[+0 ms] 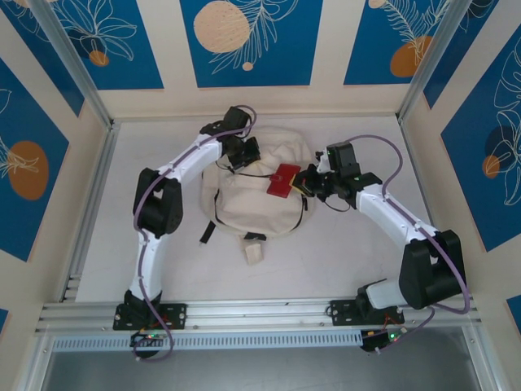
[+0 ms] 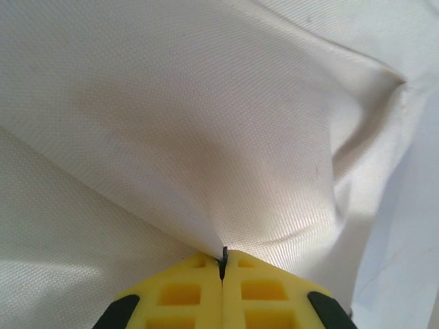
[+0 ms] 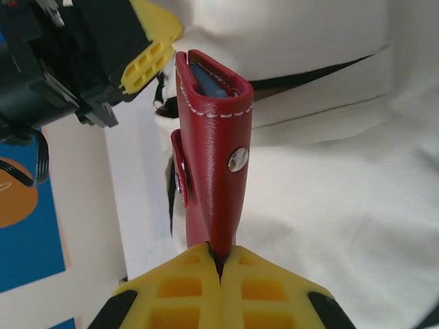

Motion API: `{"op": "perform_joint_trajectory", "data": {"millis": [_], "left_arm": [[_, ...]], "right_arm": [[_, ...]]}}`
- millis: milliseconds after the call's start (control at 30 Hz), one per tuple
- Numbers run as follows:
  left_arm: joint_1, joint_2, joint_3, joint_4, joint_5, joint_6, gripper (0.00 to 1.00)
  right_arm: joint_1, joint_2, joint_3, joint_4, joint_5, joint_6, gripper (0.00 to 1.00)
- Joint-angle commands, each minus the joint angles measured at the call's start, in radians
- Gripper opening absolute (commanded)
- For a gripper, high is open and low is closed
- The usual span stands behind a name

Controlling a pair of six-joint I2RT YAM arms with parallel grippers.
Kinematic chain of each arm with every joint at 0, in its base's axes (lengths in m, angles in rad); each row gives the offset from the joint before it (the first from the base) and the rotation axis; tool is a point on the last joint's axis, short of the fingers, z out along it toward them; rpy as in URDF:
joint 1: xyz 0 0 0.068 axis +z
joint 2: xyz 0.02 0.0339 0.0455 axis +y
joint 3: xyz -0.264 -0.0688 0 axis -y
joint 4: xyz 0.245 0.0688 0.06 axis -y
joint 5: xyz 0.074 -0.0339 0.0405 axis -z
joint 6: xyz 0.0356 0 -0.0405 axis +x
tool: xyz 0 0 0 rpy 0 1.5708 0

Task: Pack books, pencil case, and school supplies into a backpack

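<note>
The left end effector [image 2: 223,260] was clamped on a fold of the backpack [image 1: 252,191], at its far edge, with the cloth pulled up into a taut ridge from the pinch. The right end effector [image 3: 221,259] was clamped on one narrow end of a red case [image 3: 216,137], held over the backpack's right side, close to the left end effector.

We judged several risks. The pinch on the cloth was thin, so a harder pull could let the fold slip out and the backpack sag flat. The case was gripped only by its end, with most of its length standing free. A knock against the backpack could swing it in the jaws or work it loose, and it would land on the backpack or the bench [image 1: 163,269] beside it. The two end effectors were near each other above the backpack, so a careless approach could bring them into contact.

The case's free end stood open, with a blue thing [image 3: 206,79] inside. If the case tipped mouth-down over the backpack, that could slide out. A metal snap [image 3: 238,159] sat on the case's side, and we could not tell whether it fastened anything.

We could not see into the backpack, nor tell whether the lifted fold bordered an open zip, so the case might meet closed cloth.
</note>
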Motion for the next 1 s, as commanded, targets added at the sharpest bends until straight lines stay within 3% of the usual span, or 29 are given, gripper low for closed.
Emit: {"op": "perform_joint_trajectory", "data": {"millis": [0,300,600,800,967], "left_arm": [[-0.023,-0.103,0.015,0.07,0.067,0.016,0.0],[-0.022,-0.156,0.013,0.048,0.05,0.046,0.0],[-0.022,-0.098,0.067,0.004,0.065,0.069,0.0],[-0.022,-0.087,0.092,-0.02,0.071,0.081,0.0],[-0.023,-0.096,0.077,-0.043,0.062,0.097,0.0]], "right_arm": [[0.02,0.049,-0.014,0.083,-0.109,0.017,0.0],[0.006,0.156,-0.02,0.192,-0.188,0.034,0.0],[0.033,0.196,-0.064,0.241,-0.35,0.029,0.0],[0.001,0.249,-0.057,0.283,-0.345,0.066,0.0],[-0.058,0.263,-0.069,0.452,-0.308,0.13,0.0]]}}
